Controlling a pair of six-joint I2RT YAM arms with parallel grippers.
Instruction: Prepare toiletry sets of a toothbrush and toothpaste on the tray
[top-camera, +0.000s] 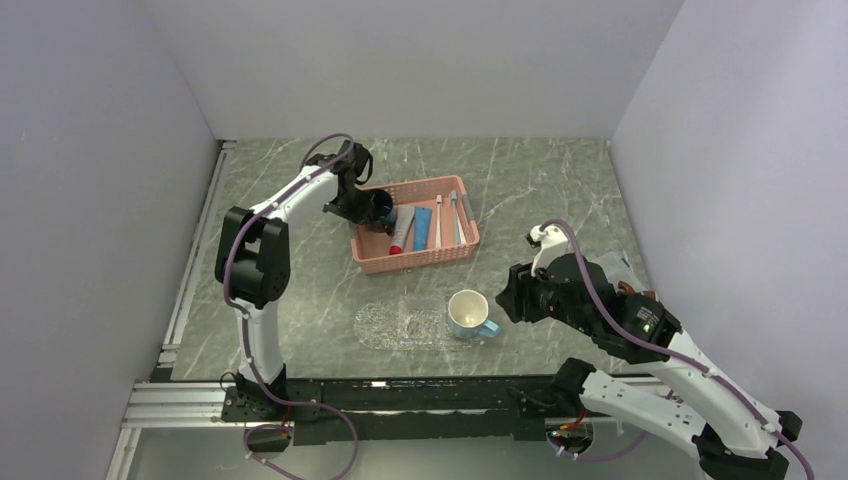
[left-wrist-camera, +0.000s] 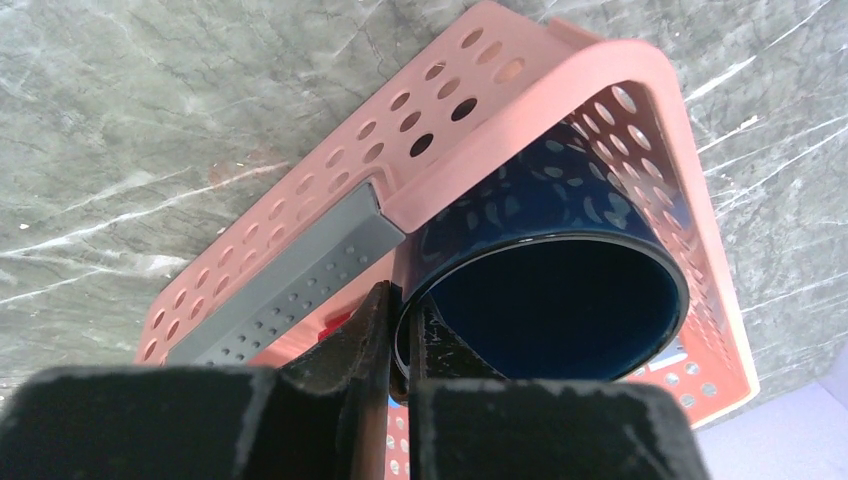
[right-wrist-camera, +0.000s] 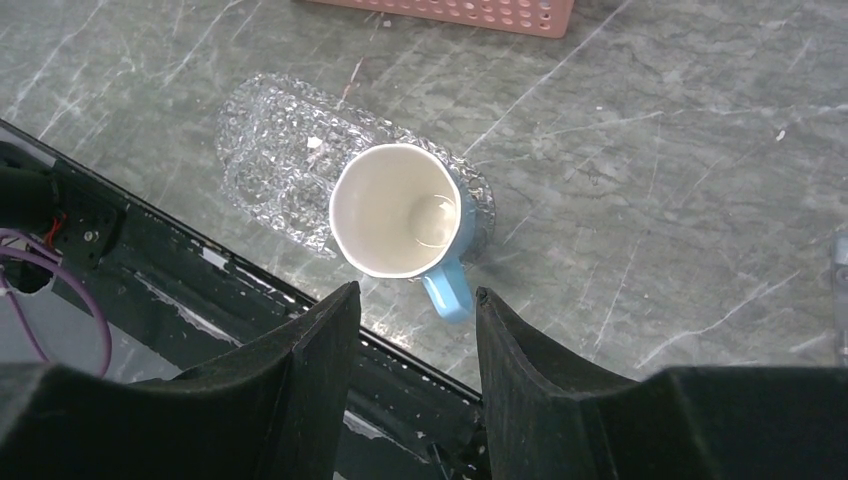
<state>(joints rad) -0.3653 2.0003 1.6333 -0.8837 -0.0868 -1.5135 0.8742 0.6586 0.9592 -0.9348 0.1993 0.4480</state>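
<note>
Two white toothbrushes (top-camera: 438, 220) (top-camera: 456, 218) lie in the pink basket (top-camera: 420, 262) beside a blue toothpaste tube (top-camera: 422, 228) and a white one with a red end (top-camera: 400, 232). At the basket's left end stands a dark blue mug (left-wrist-camera: 560, 200), and my left gripper (left-wrist-camera: 402, 320) is shut on its rim, one finger inside and one outside. The clear glittery tray (right-wrist-camera: 270, 150) sits near the table's front edge with a light blue mug (right-wrist-camera: 400, 210) on its right end. Above and to the right of that mug, my right gripper (right-wrist-camera: 415, 300) is open and holds nothing.
A grey studded strip (left-wrist-camera: 290, 285) runs along the basket wall (left-wrist-camera: 520, 100) beside the left fingers. A clear object (top-camera: 620, 265) lies at the right of the table behind the right arm. The black frame rail (top-camera: 400, 385) borders the front edge.
</note>
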